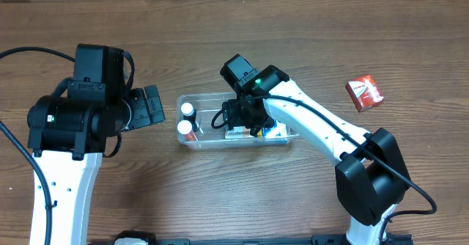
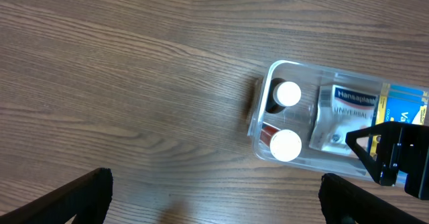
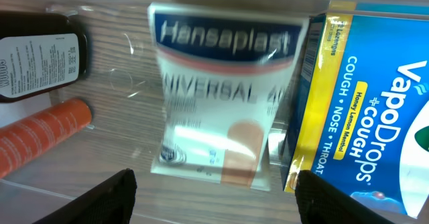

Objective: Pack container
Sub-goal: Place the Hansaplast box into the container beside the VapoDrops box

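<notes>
The clear plastic container (image 1: 207, 139) sits mid-table. It holds two white-capped bottles (image 1: 188, 110) at its left end, a white Hansaplast box (image 3: 221, 96) in the middle and a blue VapoDrops box (image 3: 365, 96) at the right. The container also shows in the left wrist view (image 2: 263, 106). My right gripper (image 1: 245, 119) hovers inside the container over the Hansaplast box, open and empty (image 3: 214, 194). My left gripper (image 1: 150, 107) is open and empty just left of the container, above bare table (image 2: 214, 197).
A small red box (image 1: 364, 92) lies on the table at the far right, apart from the container. The wooden table (image 1: 110, 25) extends on all sides.
</notes>
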`<control>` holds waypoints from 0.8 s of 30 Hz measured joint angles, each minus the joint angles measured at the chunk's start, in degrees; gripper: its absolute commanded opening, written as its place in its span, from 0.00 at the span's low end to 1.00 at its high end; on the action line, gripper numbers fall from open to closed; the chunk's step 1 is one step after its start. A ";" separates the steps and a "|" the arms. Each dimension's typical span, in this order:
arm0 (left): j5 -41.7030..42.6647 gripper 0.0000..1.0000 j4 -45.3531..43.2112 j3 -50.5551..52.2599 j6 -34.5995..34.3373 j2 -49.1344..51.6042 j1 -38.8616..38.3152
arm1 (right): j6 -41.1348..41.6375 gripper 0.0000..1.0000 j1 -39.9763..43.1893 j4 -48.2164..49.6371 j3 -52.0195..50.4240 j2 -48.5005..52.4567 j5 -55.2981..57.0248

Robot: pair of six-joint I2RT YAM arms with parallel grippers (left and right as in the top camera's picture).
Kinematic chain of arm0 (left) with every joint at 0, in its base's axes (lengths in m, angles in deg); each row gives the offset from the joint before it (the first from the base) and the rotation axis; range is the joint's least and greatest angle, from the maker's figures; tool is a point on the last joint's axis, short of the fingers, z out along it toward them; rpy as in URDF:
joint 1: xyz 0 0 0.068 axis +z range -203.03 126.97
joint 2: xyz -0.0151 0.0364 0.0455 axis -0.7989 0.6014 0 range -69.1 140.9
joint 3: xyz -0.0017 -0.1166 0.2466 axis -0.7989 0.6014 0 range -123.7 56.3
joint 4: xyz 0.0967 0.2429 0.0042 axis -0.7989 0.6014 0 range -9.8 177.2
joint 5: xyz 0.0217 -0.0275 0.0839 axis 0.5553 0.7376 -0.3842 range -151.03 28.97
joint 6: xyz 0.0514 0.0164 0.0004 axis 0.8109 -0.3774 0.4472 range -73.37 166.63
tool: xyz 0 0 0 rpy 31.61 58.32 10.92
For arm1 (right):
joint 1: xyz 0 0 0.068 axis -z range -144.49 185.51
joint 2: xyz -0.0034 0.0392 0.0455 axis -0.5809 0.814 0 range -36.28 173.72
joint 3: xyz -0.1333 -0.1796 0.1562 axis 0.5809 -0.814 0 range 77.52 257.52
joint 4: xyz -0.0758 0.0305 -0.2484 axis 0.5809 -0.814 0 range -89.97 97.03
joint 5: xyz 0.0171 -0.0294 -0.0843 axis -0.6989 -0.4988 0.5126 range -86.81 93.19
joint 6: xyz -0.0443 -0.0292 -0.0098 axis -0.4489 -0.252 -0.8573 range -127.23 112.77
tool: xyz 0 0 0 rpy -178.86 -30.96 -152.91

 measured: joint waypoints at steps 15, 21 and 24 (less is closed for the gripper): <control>0.00 1.00 0.22 0.00 0.00 0.00 0.00 | -3.08 0.04 0.00 4.76 -2.97 -0.02 -1.86; 0.00 1.00 0.37 0.00 0.00 0.00 0.00 | -4.66 0.04 -0.04 10.88 -9.73 0.28 -3.50; 0.00 1.00 0.72 0.00 0.00 0.00 0.00 | -5.60 0.04 -0.04 10.88 -9.70 0.33 -3.43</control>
